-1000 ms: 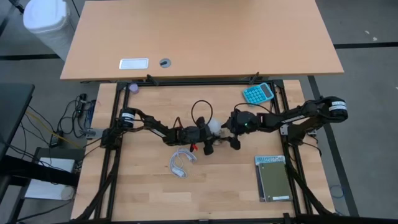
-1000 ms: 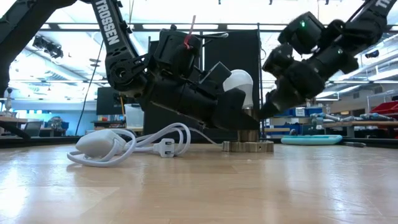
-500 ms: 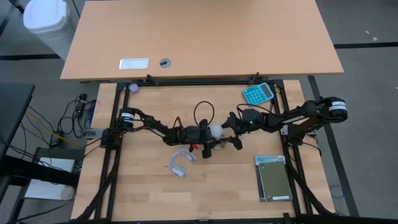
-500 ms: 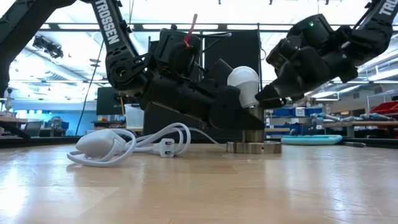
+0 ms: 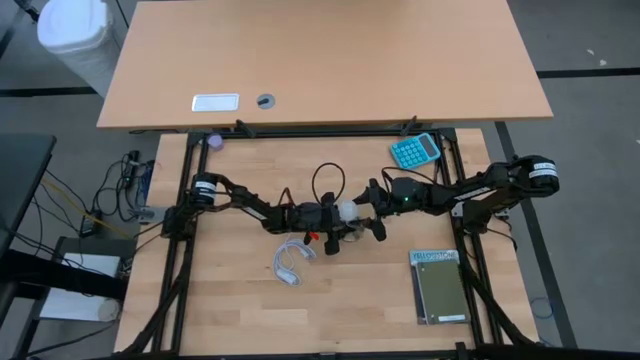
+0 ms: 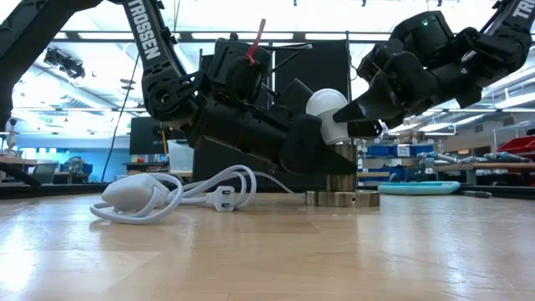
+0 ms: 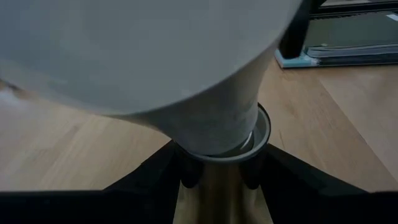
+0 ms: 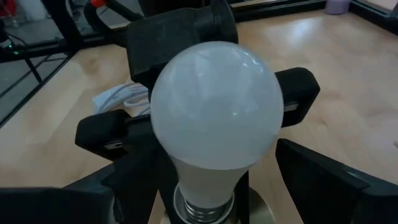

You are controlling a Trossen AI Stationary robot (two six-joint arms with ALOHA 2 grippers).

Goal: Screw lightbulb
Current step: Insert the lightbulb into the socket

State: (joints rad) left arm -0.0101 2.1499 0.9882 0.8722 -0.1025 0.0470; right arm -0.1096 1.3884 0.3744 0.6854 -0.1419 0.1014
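Wooden table point(image 5: 240, 300): left gripper point(image 6: 322, 159) clamps socket point(image 6: 341, 191) under lightbulb point(image 6: 328, 113); right gripper point(image 6: 368, 127) spread wide, flanking lightbulb.

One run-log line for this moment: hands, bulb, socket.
left hand: shut on socket | right hand: open around lightbulb | lightbulb: tilted in socket, mid-table | stage: screwing in
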